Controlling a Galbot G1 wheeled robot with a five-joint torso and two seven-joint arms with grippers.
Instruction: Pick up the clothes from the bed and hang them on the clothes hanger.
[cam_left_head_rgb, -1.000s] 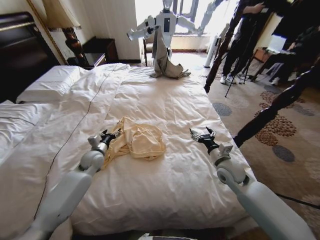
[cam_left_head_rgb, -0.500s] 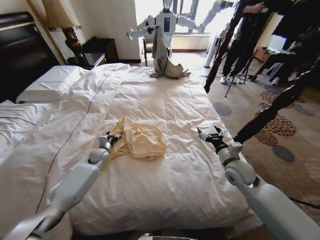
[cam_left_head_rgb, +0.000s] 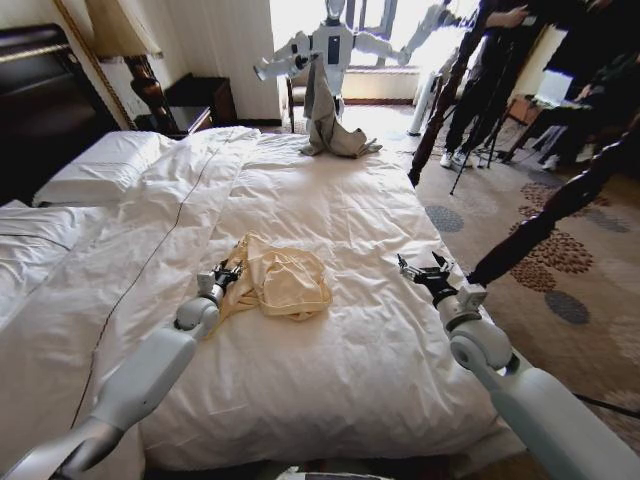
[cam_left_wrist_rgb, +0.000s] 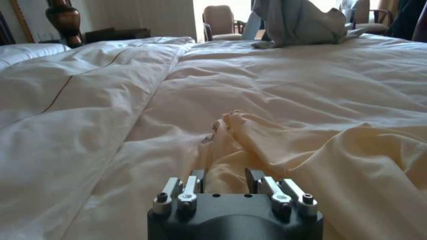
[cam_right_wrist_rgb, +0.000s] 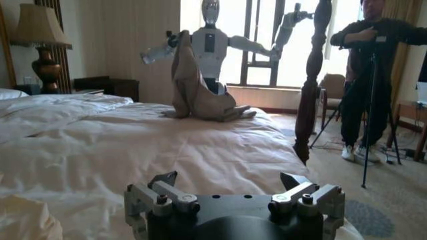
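With the yellow shirt (cam_left_head_rgb: 282, 281) crumpled mid-bed (cam_left_head_rgb: 330, 200), the left gripper (cam_left_head_rgb: 224, 275), narrowly parted at its nine-o'clock edge, should pinch one thick fold firmly, while the right gripper (cam_left_head_rgb: 424, 271) waits wide at three o'clock.

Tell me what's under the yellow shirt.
The white duvet of the bed shows all around the crumpled shirt. Anything beneath its folds, a hanger included, is hidden.
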